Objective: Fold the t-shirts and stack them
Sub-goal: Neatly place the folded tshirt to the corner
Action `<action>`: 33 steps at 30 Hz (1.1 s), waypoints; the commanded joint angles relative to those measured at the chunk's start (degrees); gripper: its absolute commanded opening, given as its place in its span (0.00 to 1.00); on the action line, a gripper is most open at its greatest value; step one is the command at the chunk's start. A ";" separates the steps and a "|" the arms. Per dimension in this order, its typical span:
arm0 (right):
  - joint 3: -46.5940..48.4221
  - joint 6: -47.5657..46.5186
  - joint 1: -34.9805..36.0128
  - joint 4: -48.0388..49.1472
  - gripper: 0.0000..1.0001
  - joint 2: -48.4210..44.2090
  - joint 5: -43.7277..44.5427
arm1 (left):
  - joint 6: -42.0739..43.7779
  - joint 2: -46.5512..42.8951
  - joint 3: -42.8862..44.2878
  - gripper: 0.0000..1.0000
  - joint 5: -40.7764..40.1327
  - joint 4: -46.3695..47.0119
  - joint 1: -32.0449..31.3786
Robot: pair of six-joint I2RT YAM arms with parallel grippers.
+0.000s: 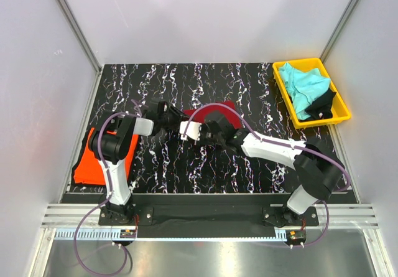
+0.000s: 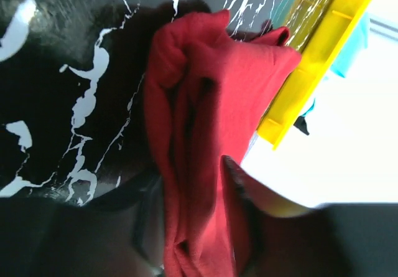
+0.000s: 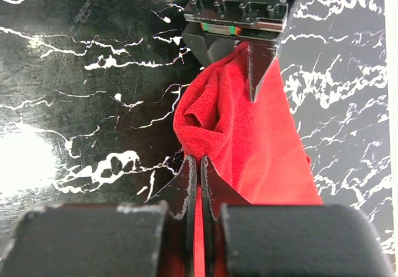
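Nearest the bases, the orange t-shirt (image 1: 87,165) is lying flat at the left edge of the black marbled table (image 1: 186,165), just beside the left arm. The right arm is well apart from it.

In the middle, both arms are reaching in and meeting over the dark red t-shirt (image 3: 249,140). The right gripper (image 3: 199,165) is squeezing almost fully closed, pinching a thin edge of the red cloth. The left gripper (image 3: 229,71) is facing it, and its fingers are closing around a thick bunch of the same shirt. The two grippers are sitting near each other, and the shirt is running from one to the other, all scrunched up. Most of the cloth is spreading out on the far side of them. To flatten it, I think the arms need to pull apart, left and right.

Far off in the right corner, the yellow tray (image 1: 323,122) is holding the turquoise t-shirt (image 1: 301,84) in a heap. The black t-shirt (image 1: 323,103) is lying against it at the near side. The right arm is nearer to this tray.
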 commanded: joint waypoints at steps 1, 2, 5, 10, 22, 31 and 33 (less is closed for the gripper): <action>2.31 4.42 -0.45 2.56 0.07 -3.06 0.06 | 1.05 -1.08 3.04 0.34 -1.57 1.84 -0.29; 2.49 5.30 -0.45 2.56 0.12 -3.15 0.41 | 1.40 -1.34 3.57 0.28 -1.74 0.87 -0.12; 2.75 11.80 -0.45 2.30 0.50 -4.46 2.34 | 2.81 -3.10 4.97 0.06 -2.89 -0.89 -0.03; 0.74 22.00 -0.45 -4.02 0.71 -13.32 8.41 | 12.54 -6.79 10.86 0.00 -7.27 -14.15 -0.21; -4.46 34.39 -0.45 -20.63 0.75 -38.82 18.60 | 23.64 -13.65 21.06 0.00 -23.43 -35.96 2.60; -0.59 41.43 -0.36 -29.60 0.64 -43.13 18.26 | 23.37 -14.70 30.36 0.00 -37.31 -52.21 8.92; 0.29 41.61 -0.45 -31.18 0.64 -44.19 15.20 | 23.99 -15.67 32.74 0.00 -40.05 -56.85 9.63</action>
